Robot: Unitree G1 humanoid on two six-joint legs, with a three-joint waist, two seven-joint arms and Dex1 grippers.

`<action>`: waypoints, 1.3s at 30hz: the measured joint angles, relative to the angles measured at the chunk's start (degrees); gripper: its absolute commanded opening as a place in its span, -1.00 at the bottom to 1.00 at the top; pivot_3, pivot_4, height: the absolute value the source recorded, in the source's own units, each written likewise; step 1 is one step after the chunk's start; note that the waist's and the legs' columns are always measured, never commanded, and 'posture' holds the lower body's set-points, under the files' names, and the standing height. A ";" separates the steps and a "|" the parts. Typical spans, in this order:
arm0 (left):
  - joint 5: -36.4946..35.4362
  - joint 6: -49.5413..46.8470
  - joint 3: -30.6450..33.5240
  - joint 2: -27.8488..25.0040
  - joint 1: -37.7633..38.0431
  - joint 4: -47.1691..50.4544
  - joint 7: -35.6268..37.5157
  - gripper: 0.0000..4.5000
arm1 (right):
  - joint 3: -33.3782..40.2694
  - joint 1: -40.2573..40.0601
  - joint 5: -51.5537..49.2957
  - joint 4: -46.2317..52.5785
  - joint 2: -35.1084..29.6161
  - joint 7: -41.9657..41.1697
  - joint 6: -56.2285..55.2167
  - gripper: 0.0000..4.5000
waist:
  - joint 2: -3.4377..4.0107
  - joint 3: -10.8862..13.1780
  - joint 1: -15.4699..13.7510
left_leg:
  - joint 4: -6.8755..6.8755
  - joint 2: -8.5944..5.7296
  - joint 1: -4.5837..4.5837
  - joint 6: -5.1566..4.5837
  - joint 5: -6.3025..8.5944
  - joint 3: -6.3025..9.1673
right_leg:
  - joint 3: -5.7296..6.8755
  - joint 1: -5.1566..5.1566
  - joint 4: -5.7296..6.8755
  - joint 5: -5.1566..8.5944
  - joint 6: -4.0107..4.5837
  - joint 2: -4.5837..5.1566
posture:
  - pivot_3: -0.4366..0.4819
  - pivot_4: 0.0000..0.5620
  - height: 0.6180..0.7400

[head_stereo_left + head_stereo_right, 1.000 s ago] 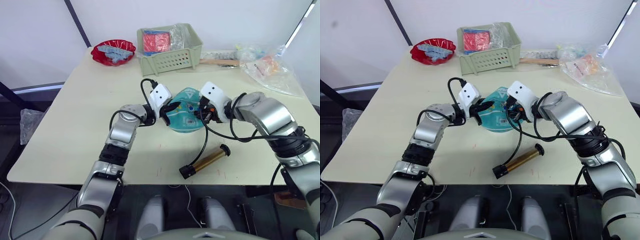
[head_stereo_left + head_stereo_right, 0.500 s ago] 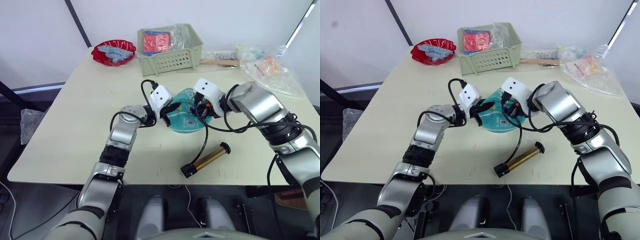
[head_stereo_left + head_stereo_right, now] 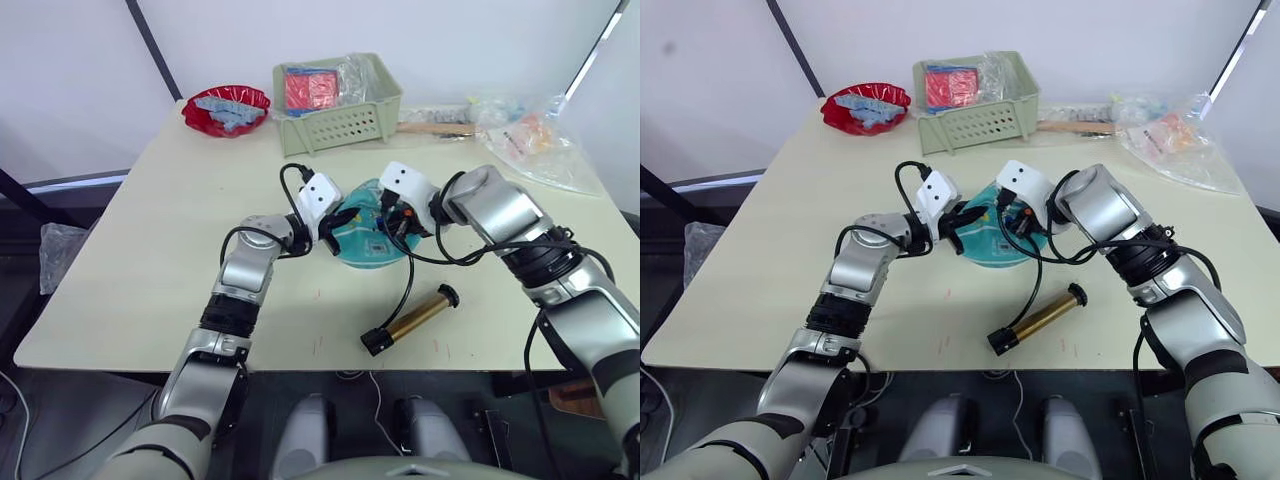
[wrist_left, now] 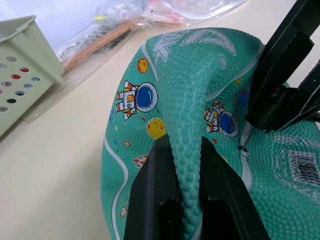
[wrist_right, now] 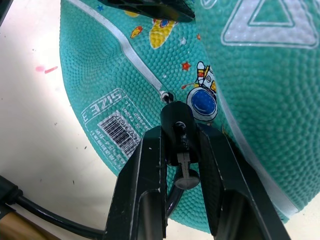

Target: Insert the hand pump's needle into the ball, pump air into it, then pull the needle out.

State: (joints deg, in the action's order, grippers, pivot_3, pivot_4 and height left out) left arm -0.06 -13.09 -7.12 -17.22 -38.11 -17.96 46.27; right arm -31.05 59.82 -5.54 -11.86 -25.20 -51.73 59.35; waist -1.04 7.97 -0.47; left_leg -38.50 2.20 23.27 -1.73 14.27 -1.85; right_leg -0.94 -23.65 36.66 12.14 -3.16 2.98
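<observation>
Lying on beige table (image 3: 150, 240), ball (image 5: 260, 65) fold pinched by L fingers (image 4: 155, 190); R fingers (image 5: 145, 185) clamp needle (image 5: 176, 131) fitting.

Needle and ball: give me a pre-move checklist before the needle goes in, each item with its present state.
1. Left gripper pinching a fold of the ball: ok, the fold sits between its fingers.
2. Right gripper shut on the needle fitting: ok.
3. Needle tip at the valve hole on the white seam: ok, it sits right at the hole.
4. Needle pushed in: cannot tell, the tip's depth is hidden.
5. Hand pump free: ok, lying on the table, neither gripper on it.
6. Hose slack: ok, it hangs in a loose curve.
</observation>
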 measured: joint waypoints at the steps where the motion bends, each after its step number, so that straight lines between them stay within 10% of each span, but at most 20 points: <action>1: 0.03 -0.10 0.01 0.00 0.04 0.00 -0.05 -0.99 | -0.01 0.00 0.28 -0.38 0.20 -0.19 -0.26 -0.84 | -0.01 -0.01 0.03 | 0.06 0.00 -0.12 0.00 0.00 -0.03 | -0.02 0.07 0.00 0.06 0.10 0.00 | -0.05 -0.47 0.96; 39: 1.15 -1.41 1.03 0.03 2.04 -0.47 -0.62 -0.99 | -0.18 -3.39 16.55 -8.30 7.66 -5.60 -14.64 -0.84 | -0.14 -2.12 1.43 | 0.46 0.06 -0.75 0.02 0.02 0.33 | 0.01 0.32 0.01 0.49 0.36 0.01 | -0.05 -0.47 0.96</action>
State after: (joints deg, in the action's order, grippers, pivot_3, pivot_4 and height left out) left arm 1.09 -14.50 -6.09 -17.19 -36.06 -18.43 45.65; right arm -31.23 56.43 11.01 -20.16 -17.53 -57.33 44.70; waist -1.18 5.85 0.96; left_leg -38.04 2.27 22.52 -1.71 14.29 -1.52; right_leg -0.93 -23.33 36.67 12.63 -2.80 2.99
